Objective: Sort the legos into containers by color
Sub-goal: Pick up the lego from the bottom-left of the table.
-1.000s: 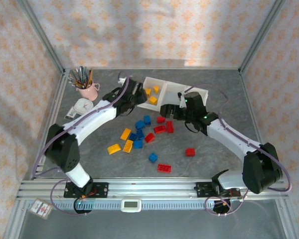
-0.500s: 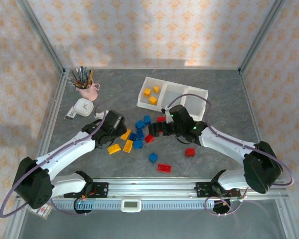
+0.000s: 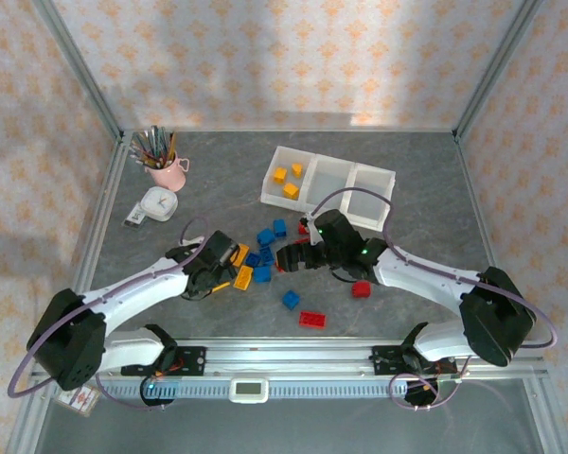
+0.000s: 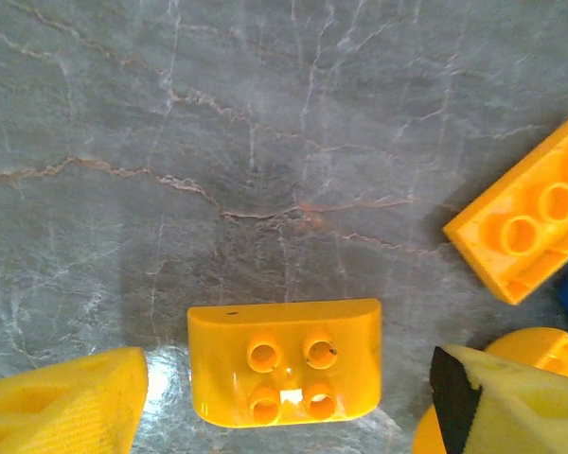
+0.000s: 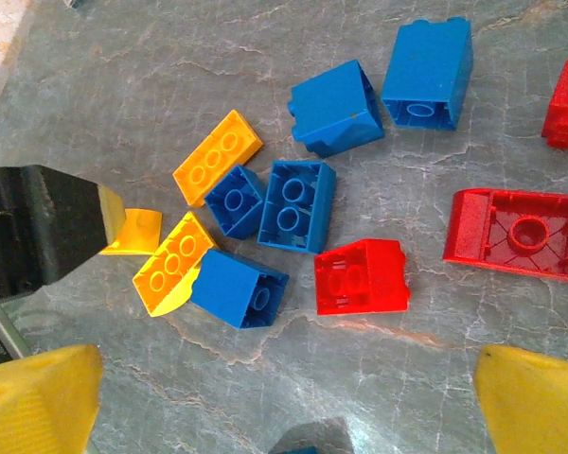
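Near the middle of the grey surface (image 3: 227, 189), the loose bricks (image 5: 296, 204) lie scattered in blue, red and yellow. The left hand (image 4: 284, 402) is open, its fingers either side of a yellow brick (image 4: 284, 364) without touching it. The right hand (image 5: 289, 388) hangs wide open over blue and red ones. Toward the far edge, the white tray (image 3: 336, 159) holds three yellow bricks (image 3: 290, 190) in its left compartment.

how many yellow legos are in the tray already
3, all in the left compartment of the tray: a yellow lego at its left side, one at the back, one at the front. The tray's near wall could hide another.
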### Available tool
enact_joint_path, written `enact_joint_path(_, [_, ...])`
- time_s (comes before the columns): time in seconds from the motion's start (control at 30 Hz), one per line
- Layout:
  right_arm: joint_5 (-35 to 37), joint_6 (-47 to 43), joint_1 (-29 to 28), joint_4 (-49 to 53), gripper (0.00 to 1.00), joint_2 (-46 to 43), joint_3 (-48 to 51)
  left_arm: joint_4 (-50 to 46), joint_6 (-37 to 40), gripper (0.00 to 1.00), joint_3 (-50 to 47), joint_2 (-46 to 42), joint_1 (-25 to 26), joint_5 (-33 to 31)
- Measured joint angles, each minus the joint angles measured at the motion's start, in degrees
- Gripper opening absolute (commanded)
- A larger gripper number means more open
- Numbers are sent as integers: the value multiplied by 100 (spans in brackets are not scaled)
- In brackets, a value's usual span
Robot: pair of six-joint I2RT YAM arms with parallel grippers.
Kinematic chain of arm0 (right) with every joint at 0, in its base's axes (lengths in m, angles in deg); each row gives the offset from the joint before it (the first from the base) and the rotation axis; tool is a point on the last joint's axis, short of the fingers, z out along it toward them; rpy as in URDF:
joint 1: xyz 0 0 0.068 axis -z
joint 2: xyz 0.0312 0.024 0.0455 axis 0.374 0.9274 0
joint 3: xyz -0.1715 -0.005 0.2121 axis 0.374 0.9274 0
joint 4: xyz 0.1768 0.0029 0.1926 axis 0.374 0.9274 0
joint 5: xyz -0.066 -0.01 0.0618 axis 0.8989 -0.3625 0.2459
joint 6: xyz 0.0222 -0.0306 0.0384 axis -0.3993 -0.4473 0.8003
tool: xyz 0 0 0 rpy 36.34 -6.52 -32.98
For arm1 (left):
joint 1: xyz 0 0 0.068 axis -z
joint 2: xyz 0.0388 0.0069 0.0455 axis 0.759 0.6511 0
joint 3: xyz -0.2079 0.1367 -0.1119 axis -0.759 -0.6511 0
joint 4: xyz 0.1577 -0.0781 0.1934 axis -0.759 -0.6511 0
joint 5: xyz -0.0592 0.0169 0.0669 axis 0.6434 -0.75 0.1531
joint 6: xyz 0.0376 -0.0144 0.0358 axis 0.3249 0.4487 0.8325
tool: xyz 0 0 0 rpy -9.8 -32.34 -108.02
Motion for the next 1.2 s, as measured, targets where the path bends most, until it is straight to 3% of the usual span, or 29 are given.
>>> enact_joint_path(0.47, [66,2,0,-42,100,37,0,367,2,80,-278,393,11,87])
enact_joint_path(0.87, [131,46,0,-42,100,44,-2,535,57,64,-258,629,48,-4])
enact_joint_path(1.2, [260,70,28,-24,100,42,-177,461,107,60,-190,538,46,-4])
